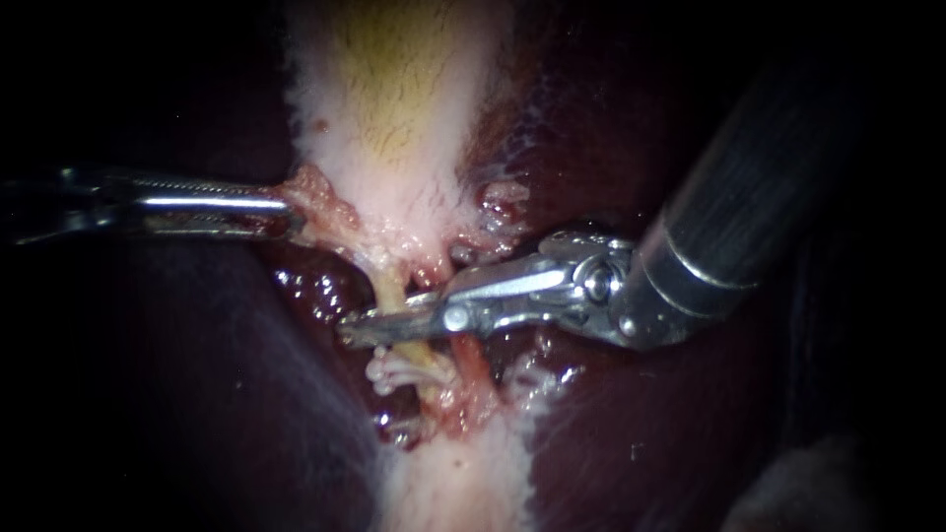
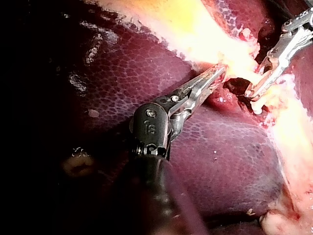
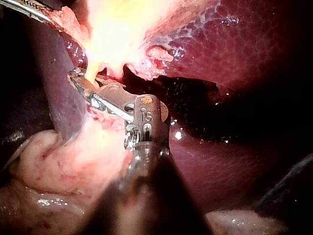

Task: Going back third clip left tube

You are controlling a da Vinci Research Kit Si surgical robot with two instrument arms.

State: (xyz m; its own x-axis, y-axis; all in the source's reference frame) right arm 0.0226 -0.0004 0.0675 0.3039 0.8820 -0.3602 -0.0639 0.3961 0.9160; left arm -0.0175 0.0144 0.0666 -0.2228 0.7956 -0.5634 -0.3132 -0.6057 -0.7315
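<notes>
Two instruments at work: the left instrument [image 1: 289, 210] clamps its jaws on the gallbladder [image 1: 394, 118] edge, apparently for tension, while the right instrument [image 1: 362, 330] holds its jaws slightly apart astride the left tube [image 1: 391, 289], just above its clips [image 1: 394, 372].

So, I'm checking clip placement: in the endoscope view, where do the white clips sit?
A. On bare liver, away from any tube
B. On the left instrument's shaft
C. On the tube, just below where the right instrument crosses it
C: the white clips sit on the tube just below where the right instrument crosses it.
</notes>
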